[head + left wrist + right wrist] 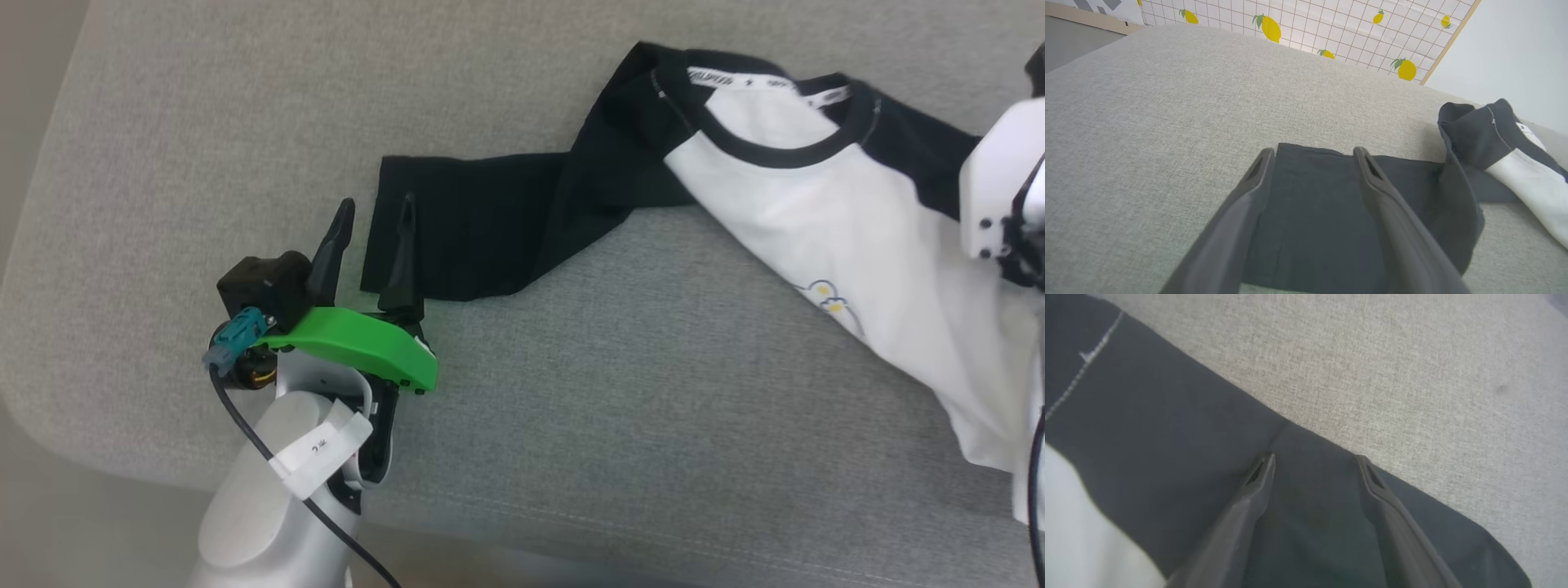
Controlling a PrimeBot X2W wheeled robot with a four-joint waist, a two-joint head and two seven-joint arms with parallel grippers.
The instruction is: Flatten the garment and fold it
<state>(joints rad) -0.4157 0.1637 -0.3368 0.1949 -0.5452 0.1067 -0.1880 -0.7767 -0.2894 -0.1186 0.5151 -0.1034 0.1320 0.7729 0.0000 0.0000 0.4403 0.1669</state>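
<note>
The garment [857,220], a white T-shirt with black sleeves and collar, lies on the grey cushion [612,392] with a small yellow-dotted print on its chest. One black sleeve [465,220] stretches out flat to the left. My left gripper [375,211] hovers open at that sleeve's cuff, one finger off the cloth and one over it; in the left wrist view the sleeve [1314,212] shows between the spread fingers. My right gripper [1314,459] is open over the other black sleeve [1167,433], near its edge. The right arm's white housing [1000,188] covers that sleeve in the head view.
The cushion's rounded front-left corner [73,425] drops off near my left arm. A lemon-patterned grid wall [1331,28] stands behind the cushion in the left wrist view. The T-shirt's lower hem [992,445] runs off toward the right edge.
</note>
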